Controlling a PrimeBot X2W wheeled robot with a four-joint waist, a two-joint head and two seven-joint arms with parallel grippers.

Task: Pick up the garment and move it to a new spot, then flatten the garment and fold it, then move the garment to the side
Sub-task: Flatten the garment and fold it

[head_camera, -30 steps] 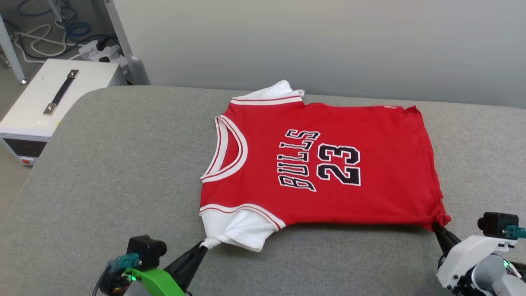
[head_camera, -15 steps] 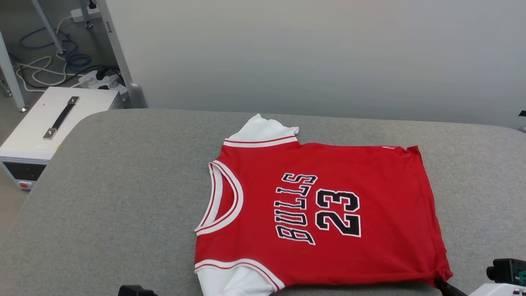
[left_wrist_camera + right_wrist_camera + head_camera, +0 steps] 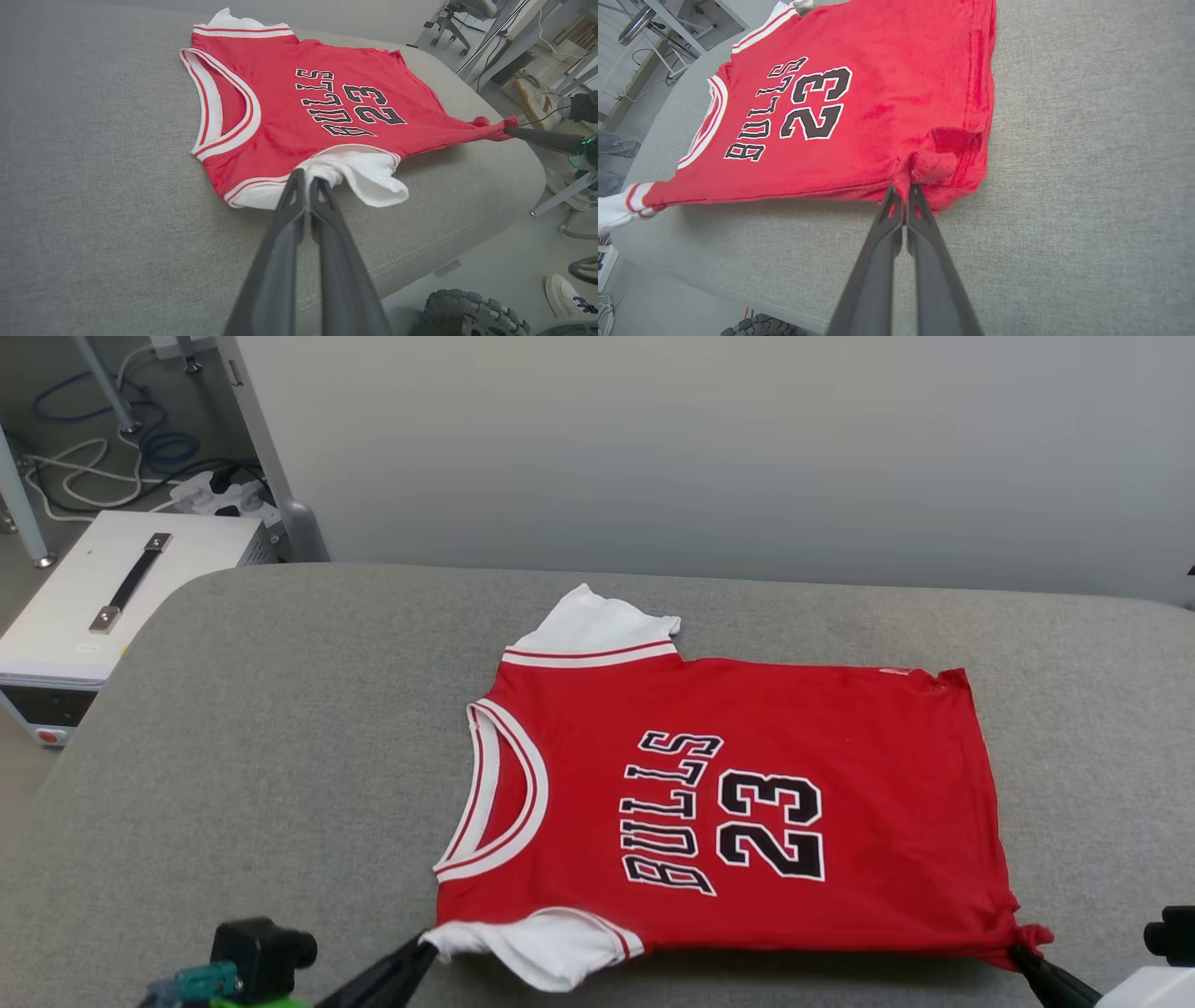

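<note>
Both of our grippers have a bite of the garment (image 3: 747, 803) right now. Our left gripper (image 3: 306, 173) is pinched tight on the edge of the near white sleeve (image 3: 369, 175), fingers pressed together with cloth between the tips. Our right gripper (image 3: 904, 188) is clamped down on the near corner of the red hem, where the fabric bunches into a little knot at the fingertips.

The jersey is lying face up on the grey padded table (image 3: 280, 709), around the middle and a bit over to our right. The collar (image 3: 495, 793) points to our left and the hem to our right, so the BULLS lettering and the 23 read sideways from the head camera. Most of the body is flat on the surface. The near edge is stretched into a pretty straight line between the two grippers, and in the left wrist view there's a shadow under it toward the right gripper, so it looks a touch off the table there. The far sleeve (image 3: 593, 630) sticks out toward the wall and lies flat. The far hem corner is a bit crumpled, and the right wrist view shows a small flap turned over just beside the pinched corner.

Off to our left, a white box with a black handle (image 3: 112, 588) sits on the floor, cables (image 3: 84, 476) behind it.
</note>
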